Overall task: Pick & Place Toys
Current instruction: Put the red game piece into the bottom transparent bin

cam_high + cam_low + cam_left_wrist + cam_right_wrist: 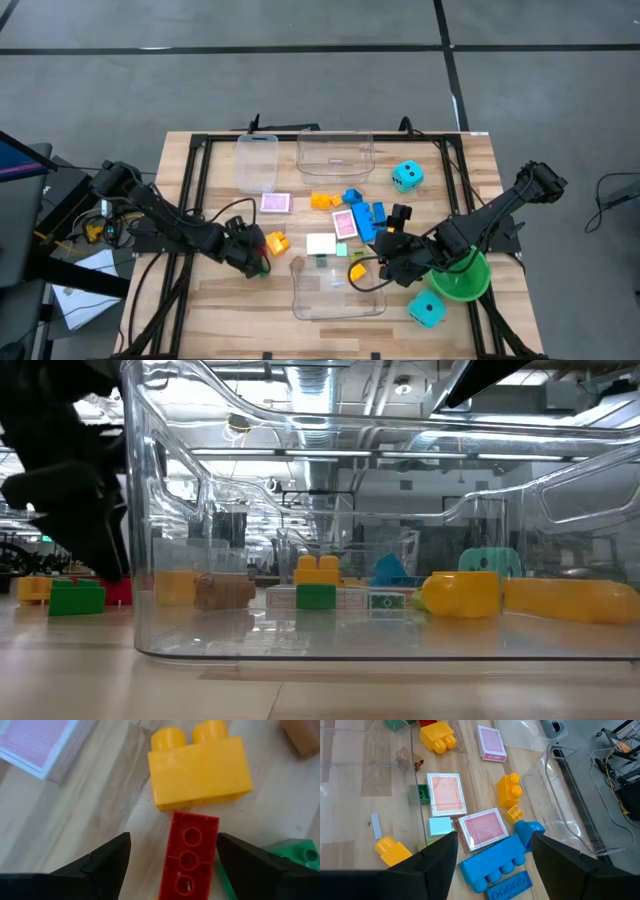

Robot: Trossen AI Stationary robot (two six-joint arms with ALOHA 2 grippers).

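Observation:
My left gripper (174,870) is open at the table's left of the near tub, low over a red brick (191,854). Its fingers stand on either side of the brick, which lies flat on the wood. A yellow brick (199,769) lies just beyond it and a green brick (295,854) beside it. My right gripper (495,865) is open and empty, held above blue bricks (492,862) and pink-backed cards (480,827) near the table's middle (392,262). A yellow brick (394,851) lies in the near clear tub (335,292). Two cyan dice (407,177) (427,310) sit at the right.
A second clear tub (335,150) and a clear lid (257,160) stand at the far side. A green round bowl (462,280) sits under the right arm. Orange bricks (325,200) and another card (276,203) lie in the middle.

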